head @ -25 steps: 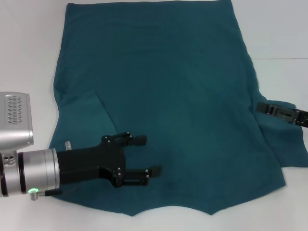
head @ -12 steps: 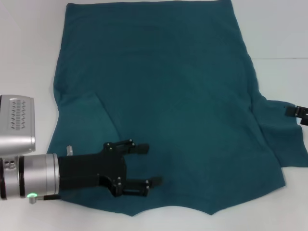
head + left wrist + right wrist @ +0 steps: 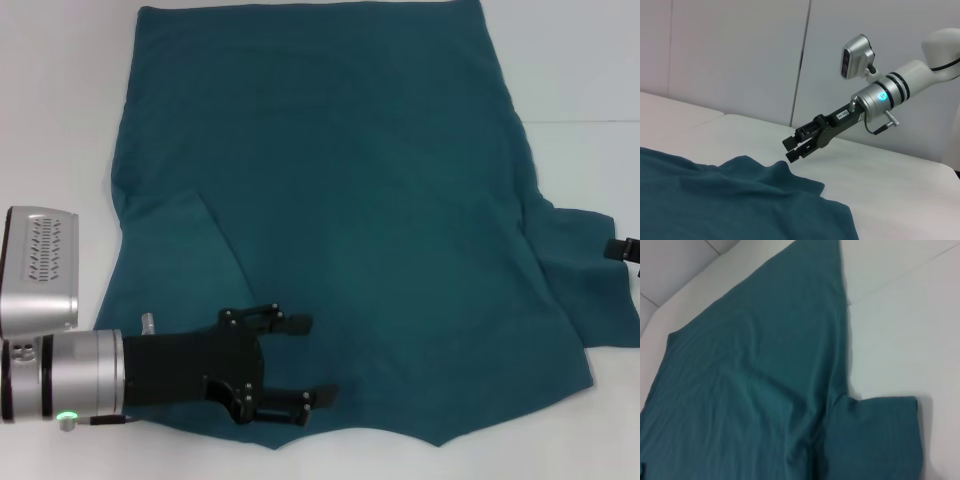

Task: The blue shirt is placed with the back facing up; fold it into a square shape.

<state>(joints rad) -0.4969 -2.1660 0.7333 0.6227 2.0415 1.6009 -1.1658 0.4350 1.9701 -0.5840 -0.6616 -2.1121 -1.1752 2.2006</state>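
Observation:
The blue shirt (image 3: pixel 350 200) lies flat on the white table (image 3: pixel 60 100), plain side up, no letters showing. Its left sleeve (image 3: pixel 170 245) is folded in onto the body; its right sleeve (image 3: pixel 585 295) lies spread out. My left gripper (image 3: pixel 312 360) is open and empty, low over the shirt's near left part by the neckline edge. My right gripper (image 3: pixel 625 249) is at the far right edge, just past the right sleeve. The left wrist view shows it (image 3: pixel 791 150) above bare table beyond the sleeve (image 3: pixel 765 175), fingers slightly parted, holding nothing. The shirt (image 3: pixel 750 380) fills the left and lower part of the right wrist view.
Bare white table (image 3: pixel 900 190) lies to the right of the shirt and along its left side. A seam in the tabletop (image 3: pixel 590 122) runs off to the right. Pale wall panels (image 3: pixel 740 50) stand behind the table.
My right gripper has drawn back to the right, off the right sleeve, almost out of the head view. My left gripper has moved slightly nearer to me, still open.

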